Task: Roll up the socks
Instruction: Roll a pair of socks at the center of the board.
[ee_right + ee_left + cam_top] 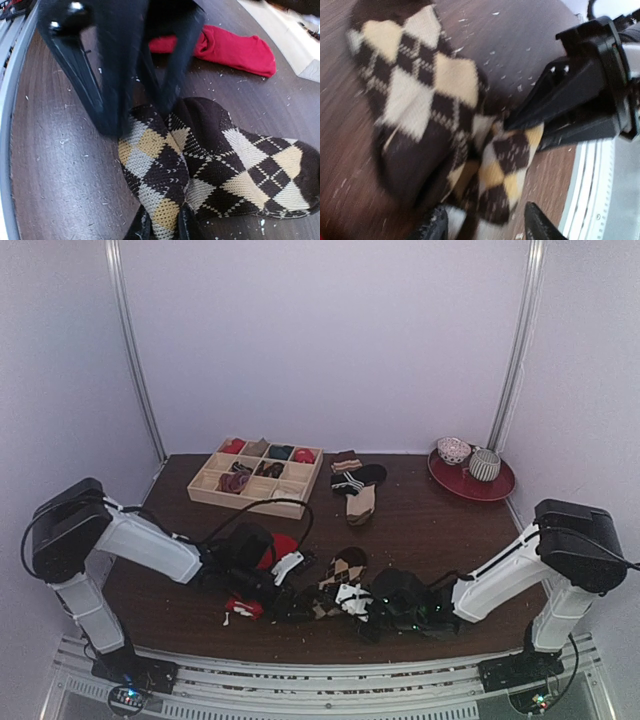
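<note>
I note the right gripper (164, 221) clenched on the dark brown and tan argyle fabric sock (215, 160). The left gripper (484, 220) is released, straddling it; plain red fabric sock (225, 47) nearby.

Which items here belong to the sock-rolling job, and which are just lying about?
Job:
argyle sock
red sock

Lying about:
wooden divider box
black striped sock
tan sock
red plate
bowls

A wooden tray (250, 508) holding rolled socks (235, 481) stood on the table (430, 530), back left. A striped sock (350, 482) and a tan sock (361, 504) lay just beside it. A red plate (500, 489) bearing two bowls (453, 450) sat far right.
</note>
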Motion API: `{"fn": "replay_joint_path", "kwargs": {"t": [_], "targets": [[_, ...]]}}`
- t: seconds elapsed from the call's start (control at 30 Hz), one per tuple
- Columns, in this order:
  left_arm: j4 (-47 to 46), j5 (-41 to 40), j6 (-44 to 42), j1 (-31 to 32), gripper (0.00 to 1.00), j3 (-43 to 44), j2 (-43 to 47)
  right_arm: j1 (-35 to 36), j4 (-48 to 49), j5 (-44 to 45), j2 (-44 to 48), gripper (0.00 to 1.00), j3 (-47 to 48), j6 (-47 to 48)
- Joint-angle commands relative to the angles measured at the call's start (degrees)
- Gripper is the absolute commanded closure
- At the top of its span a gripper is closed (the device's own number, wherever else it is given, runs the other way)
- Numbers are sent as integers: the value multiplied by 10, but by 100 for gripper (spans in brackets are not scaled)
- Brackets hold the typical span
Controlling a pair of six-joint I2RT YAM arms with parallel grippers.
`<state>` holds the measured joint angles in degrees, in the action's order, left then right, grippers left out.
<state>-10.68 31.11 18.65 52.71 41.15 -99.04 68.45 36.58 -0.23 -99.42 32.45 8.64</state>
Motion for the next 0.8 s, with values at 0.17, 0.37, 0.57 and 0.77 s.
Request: {"fn": "replay_joint_path", "kwargs": {"t": [0.17, 0.37, 0.57, 0.77], "targets": [[-84, -131, -87, 33, 35, -117, 201, -70, -232, -267, -59, 91, 65, -156], [-169, -104, -127, 54, 35, -133, 179, -108, -241, -339, -121, 91, 76, -231], [-169, -101, -158, 61, 36, -96, 81, -114, -250, -358, -152, 90, 90, -245], [-139, -129, -170, 71, 56, -84, 36, -120, -243, -366, -157, 90, 87, -253]]}}
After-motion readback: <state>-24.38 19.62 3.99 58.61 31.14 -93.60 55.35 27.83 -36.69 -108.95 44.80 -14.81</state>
